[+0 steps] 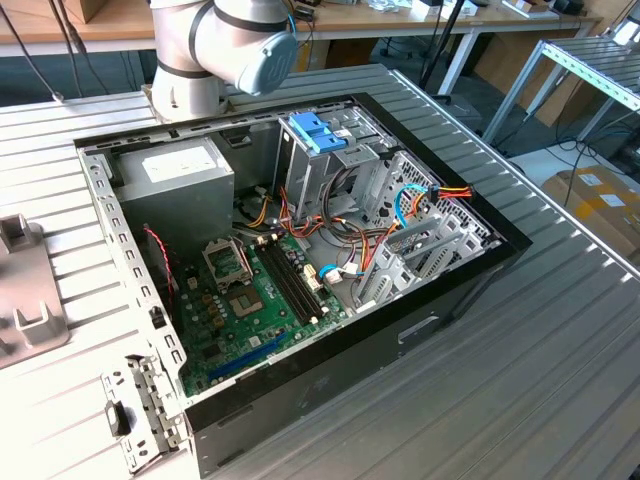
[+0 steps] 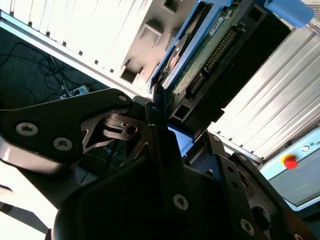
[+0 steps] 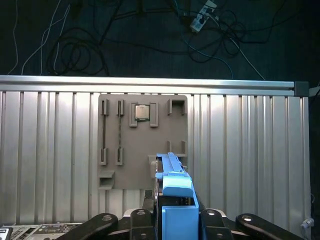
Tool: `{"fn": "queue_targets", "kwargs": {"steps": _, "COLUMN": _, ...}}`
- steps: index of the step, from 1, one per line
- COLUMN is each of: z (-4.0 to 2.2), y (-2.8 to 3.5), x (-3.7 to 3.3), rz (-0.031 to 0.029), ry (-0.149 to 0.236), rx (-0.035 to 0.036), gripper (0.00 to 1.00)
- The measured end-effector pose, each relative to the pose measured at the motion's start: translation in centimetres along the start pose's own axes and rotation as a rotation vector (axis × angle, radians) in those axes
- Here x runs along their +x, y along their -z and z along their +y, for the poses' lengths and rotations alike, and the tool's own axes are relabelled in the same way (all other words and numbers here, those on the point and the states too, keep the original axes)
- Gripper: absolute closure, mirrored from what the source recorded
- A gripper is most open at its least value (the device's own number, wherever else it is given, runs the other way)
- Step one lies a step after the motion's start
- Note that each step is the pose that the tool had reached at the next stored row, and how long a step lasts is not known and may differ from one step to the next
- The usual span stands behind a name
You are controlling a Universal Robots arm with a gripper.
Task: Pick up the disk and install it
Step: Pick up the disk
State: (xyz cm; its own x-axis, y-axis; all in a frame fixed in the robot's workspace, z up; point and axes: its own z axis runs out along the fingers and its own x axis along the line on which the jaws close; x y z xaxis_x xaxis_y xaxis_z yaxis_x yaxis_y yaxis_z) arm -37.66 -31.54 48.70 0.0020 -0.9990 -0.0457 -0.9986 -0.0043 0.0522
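The open computer case (image 1: 330, 370) lies in the middle of the ribbed counter (image 1: 520, 380). Inside it are a green motherboard (image 1: 240, 310), a grey power-supply box (image 1: 180, 185) with a white label too small to read, a pale blue bracket (image 1: 318, 130) on the drive cage, and coloured cables (image 1: 420, 200).

A grey fixture plate (image 3: 142, 145) lies close to one long edge of the counter. One of its pockets holds a square chip (image 3: 142, 112).

The tool (image 3: 176, 217) is clenched on the disk (image 3: 172, 175). Its two fingers press on the blue rails. The disk stands edge-on and reaches out beyond the fingertips, off the counter, with the plate behind it. In the second wrist view the green board side of the disk (image 2: 215, 50) shows beyond the tool (image 2: 167, 122).
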Motion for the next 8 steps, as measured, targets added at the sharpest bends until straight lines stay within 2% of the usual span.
{"fn": "queue_targets", "kwargs": {"steps": 8, "z": -1.03, "y": 0.05, "x": 0.02, "rz": 0.0000, "ry": 0.000, "rx": 0.0000, "gripper": 0.63}}
